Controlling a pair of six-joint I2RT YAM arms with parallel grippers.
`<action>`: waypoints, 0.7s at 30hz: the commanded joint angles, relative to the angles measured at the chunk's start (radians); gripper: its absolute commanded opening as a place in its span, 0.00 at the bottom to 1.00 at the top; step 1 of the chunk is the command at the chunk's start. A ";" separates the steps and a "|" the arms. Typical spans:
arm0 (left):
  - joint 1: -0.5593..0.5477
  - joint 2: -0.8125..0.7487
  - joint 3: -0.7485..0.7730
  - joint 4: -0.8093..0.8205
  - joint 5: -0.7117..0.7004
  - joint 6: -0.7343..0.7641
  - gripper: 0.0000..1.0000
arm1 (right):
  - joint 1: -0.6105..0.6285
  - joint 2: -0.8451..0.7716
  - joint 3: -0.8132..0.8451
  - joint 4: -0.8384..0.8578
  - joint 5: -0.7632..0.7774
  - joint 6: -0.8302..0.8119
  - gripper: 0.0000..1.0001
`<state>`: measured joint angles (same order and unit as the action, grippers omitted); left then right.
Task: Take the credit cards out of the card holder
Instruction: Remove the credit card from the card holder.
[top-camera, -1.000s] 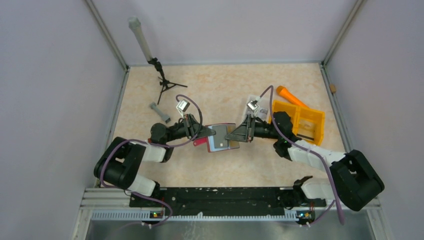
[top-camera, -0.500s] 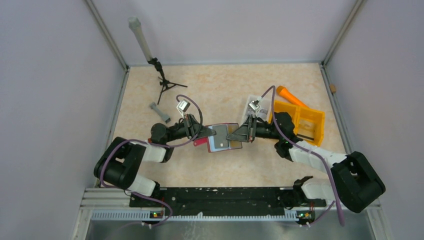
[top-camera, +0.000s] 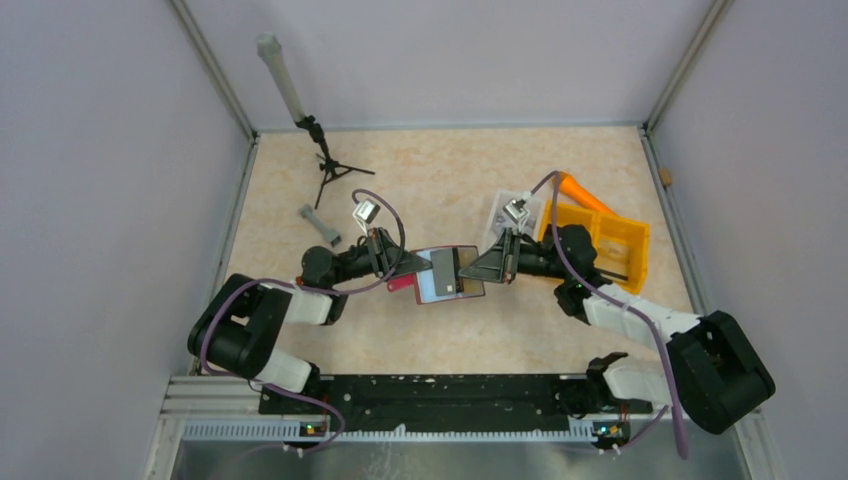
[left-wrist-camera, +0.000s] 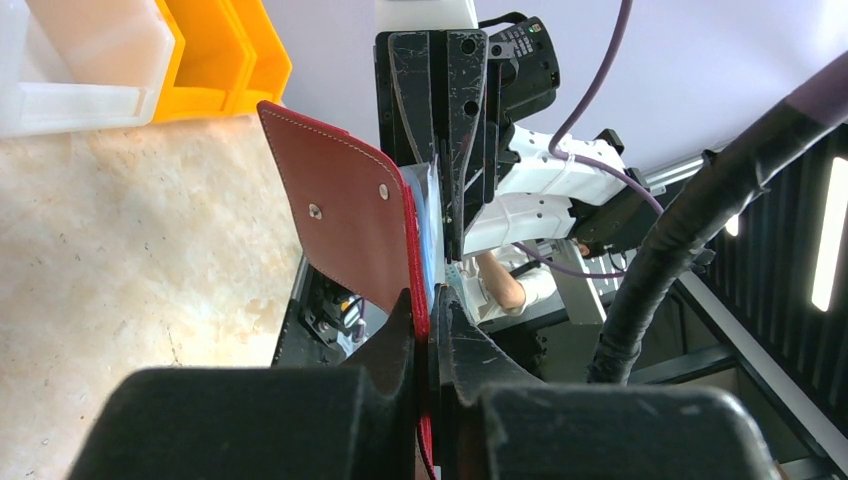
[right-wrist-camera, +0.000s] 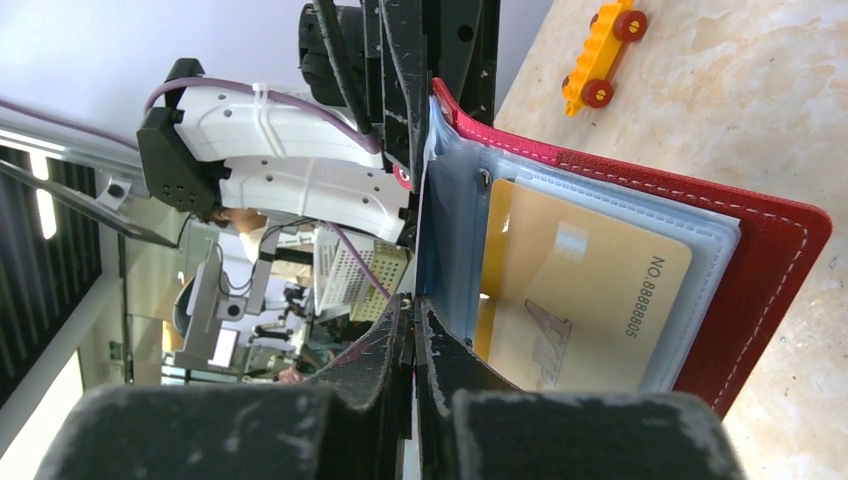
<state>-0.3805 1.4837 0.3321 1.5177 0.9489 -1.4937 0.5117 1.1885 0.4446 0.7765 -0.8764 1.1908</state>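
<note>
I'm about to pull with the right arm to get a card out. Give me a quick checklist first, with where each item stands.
1. Left fingers clamped on the card holder edge: ok.
2. Holder held open: ok.
3. Right fingers shut on a thin pale sheet: ok.
4. That sheet is a card, not a plastic page: cannot tell.
5. Tan-yellow card out of the holder: not ok, it sits inside.
</note>
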 joint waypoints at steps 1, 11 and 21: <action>0.000 -0.020 0.028 0.101 -0.010 0.003 0.00 | -0.010 -0.021 -0.002 0.076 -0.019 0.002 0.07; -0.018 -0.013 0.037 0.101 -0.018 0.010 0.00 | -0.004 0.036 0.018 0.124 -0.038 0.022 0.29; -0.026 -0.011 0.045 0.100 -0.022 0.004 0.00 | 0.010 0.068 0.020 0.128 -0.027 0.014 0.18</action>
<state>-0.4019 1.4837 0.3462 1.5166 0.9478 -1.4937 0.5148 1.2495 0.4450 0.8314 -0.8993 1.2163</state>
